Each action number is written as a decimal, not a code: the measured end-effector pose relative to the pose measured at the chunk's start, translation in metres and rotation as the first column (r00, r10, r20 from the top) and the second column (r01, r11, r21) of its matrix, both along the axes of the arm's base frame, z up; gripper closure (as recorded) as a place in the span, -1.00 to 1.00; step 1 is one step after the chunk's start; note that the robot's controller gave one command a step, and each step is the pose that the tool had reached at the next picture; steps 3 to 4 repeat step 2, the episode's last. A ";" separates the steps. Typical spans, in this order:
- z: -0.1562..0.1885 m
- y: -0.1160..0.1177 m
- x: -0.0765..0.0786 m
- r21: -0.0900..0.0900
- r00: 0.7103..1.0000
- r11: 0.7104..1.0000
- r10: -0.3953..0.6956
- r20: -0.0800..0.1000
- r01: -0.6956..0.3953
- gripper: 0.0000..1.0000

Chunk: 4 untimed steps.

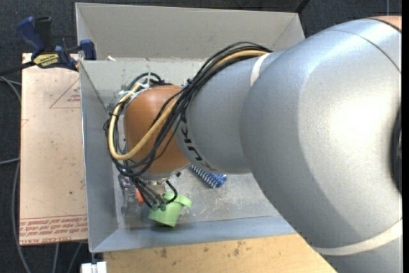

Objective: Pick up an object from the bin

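Pincer [135,195] is hanging low under the arm's orange cover [153,131], in the near-left corner of the grey bin [96,156]; apart or together, I cannot tell. A green plastic piece [169,214] is lying just beside it, and a blue ridged piece [208,177] is lying farther right.

From where I stand, the big grey arm [307,124] comes in from the right and covers most of the grey metal bin [185,35]. Its orange wrist cover [150,131], looped with black and yellow cables [118,137], hangs low over the bin's left half. Below the cover the gripper [135,194] sits down in the near left corner. Just beside it on the right lies a light green plastic piece [169,214], perhaps touching the gripper's dark parts. Further right a small blue coiled thing [209,177], like a spring, lies on the bare floor at the arm's edge
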State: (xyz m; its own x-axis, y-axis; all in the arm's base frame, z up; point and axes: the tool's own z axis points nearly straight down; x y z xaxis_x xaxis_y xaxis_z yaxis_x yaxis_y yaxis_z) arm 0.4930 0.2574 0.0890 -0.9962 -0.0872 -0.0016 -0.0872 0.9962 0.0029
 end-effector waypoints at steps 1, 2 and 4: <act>0.014 0.000 0.000 0.000 1.000 1.000 -0.001 0.000 0.001 1.00; 0.068 0.001 0.002 0.002 1.000 1.000 -0.001 0.004 0.001 1.00; 0.068 0.001 0.002 0.002 1.000 1.000 -0.001 0.004 0.001 1.00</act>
